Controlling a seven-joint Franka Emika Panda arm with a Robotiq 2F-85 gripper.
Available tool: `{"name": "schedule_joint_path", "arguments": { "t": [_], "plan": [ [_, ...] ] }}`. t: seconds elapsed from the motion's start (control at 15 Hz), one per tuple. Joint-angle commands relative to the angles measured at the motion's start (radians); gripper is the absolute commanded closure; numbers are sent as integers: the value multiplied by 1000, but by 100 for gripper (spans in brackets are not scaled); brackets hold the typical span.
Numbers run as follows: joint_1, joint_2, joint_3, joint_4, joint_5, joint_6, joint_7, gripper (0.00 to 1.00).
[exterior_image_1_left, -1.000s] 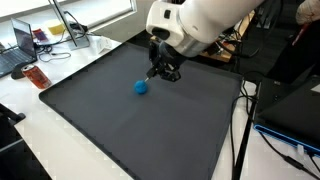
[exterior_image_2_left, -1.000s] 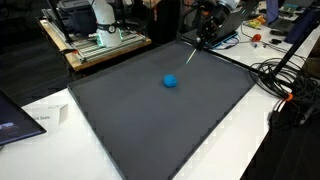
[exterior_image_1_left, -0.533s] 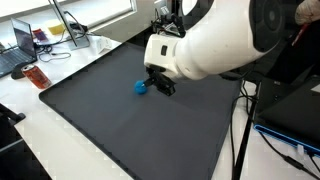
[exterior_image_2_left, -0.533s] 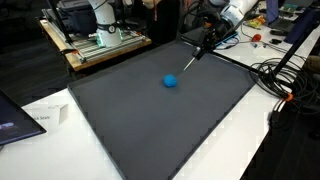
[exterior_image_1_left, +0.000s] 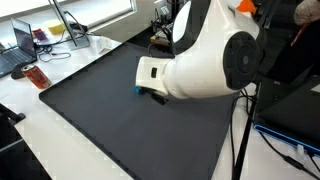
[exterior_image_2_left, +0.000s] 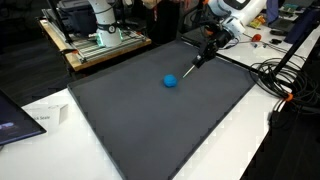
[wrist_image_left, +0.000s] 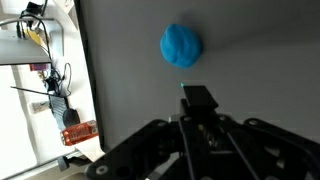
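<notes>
A small blue ball (exterior_image_2_left: 171, 81) lies on the dark grey mat (exterior_image_2_left: 150, 120), toward its far side. In the wrist view the ball (wrist_image_left: 181, 46) sits just ahead of my gripper (wrist_image_left: 200, 100). My gripper (exterior_image_2_left: 211, 44) hangs above the mat's far edge, shut on a thin pale stick (exterior_image_2_left: 199, 60) that slants down toward the ball. The stick's tip ends a little short of the ball and is apart from it. In an exterior view the white arm (exterior_image_1_left: 205, 65) covers the gripper and nearly all of the ball.
A wooden bench with equipment (exterior_image_2_left: 100, 40) stands behind the mat. Cables (exterior_image_2_left: 282, 80) lie off one side. A laptop (exterior_image_1_left: 20, 45) and a red object (exterior_image_1_left: 37, 76) rest on the white table beside the mat (exterior_image_1_left: 110, 130). Paper (exterior_image_2_left: 40, 115) lies near the mat's corner.
The arm has swung across an exterior view and now hides the ball there. The gripper and stick have moved down, closer to the ball; the ball has not moved.
</notes>
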Motion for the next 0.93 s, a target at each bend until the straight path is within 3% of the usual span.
{"name": "schedule_joint_path", "arguments": {
  "t": [0.0,0.4,0.87],
  "plan": [
    [11,70,-27,109,6,-46,-64,97],
    [-37,97,-5,168,48,-55,-137,97],
    [-149,77,41,203,210,-69,-219,97]
  ]
}}
